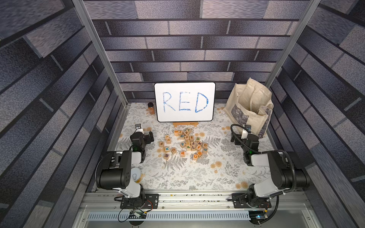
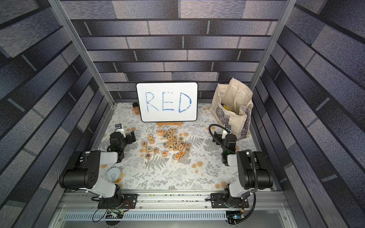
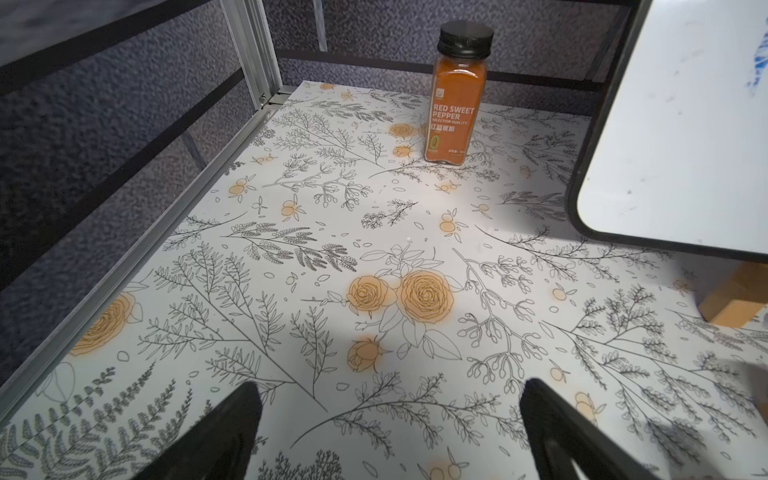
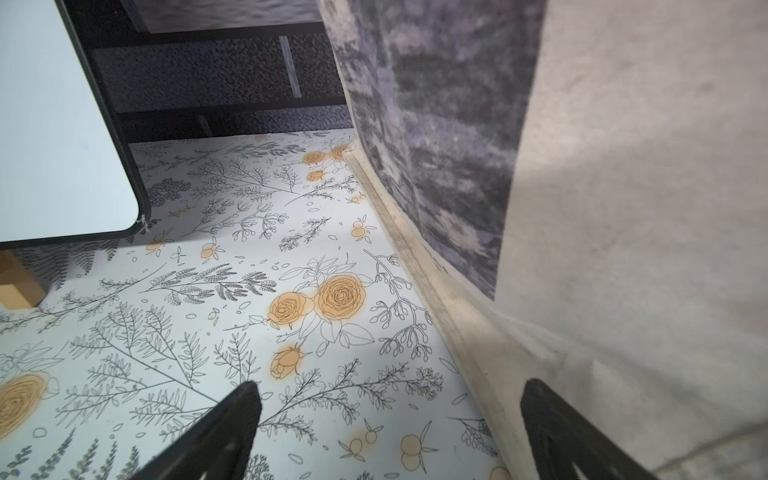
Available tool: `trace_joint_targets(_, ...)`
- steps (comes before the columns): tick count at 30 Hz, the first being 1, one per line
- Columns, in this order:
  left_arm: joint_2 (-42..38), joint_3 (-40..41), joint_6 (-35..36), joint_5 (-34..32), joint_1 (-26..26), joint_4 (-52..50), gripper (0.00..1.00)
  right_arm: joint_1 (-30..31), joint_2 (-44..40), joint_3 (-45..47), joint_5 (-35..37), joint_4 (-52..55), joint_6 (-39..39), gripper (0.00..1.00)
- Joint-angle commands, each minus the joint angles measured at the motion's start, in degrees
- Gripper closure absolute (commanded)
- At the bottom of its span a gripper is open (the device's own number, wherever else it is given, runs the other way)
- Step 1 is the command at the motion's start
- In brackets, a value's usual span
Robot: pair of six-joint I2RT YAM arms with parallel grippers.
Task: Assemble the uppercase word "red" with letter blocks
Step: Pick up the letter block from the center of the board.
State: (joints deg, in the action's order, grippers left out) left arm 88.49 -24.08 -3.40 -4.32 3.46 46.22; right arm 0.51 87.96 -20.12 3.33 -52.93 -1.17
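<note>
- Word not started. No R-E-D row was laid out, and the blocks [image 1: 184,143] lay in a loose heap on the table [image 1: 197,177], in both top views.
- R [image 1: 166,155] sat at the heap's edge, on the left claw's side. D [image 1: 198,138] sat deep in the heap with an E [image 1: 191,137] just beside it. The colour of that E was hard to confirm.
- All three picks and the lining-up were left to do.
- Left claw [image 3: 390,390]: jaws spread, nothing between them. It was low over the table and aimed at the jar [image 3: 459,91]. The heap was off to its right, out of its wrist view.
- Right claw [image 4: 390,390]: jaws spread, empty. The bag [image 4: 623,208] was just beside its outer finger and the heap was off to its left.
- Both arms were folded, with elbows raised near their bases.
- The board [image 1: 184,101] stood ahead, between the claws.
</note>
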Motion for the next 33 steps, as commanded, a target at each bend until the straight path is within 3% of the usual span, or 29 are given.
trace_joint_targets(1,0.09,-0.19,0.15,0.73,-0.12,0.43,0.0,0.37,0.12,-0.35,-0.62,-0.16,0.01,0.0)
trace_joint_targets(25,-0.07,-0.11,0.09,0.81,-0.11,0.45,0.0,0.63,-0.34,-0.4,-0.23,0.79,0.38,0.0)
trace_joint_targets(33,-4.11,-2.01,1.45,-6.71,-3.27,-5.57,0.0,0.96,-5.02,-1.72,1.65,6.8,0.17,0.0)
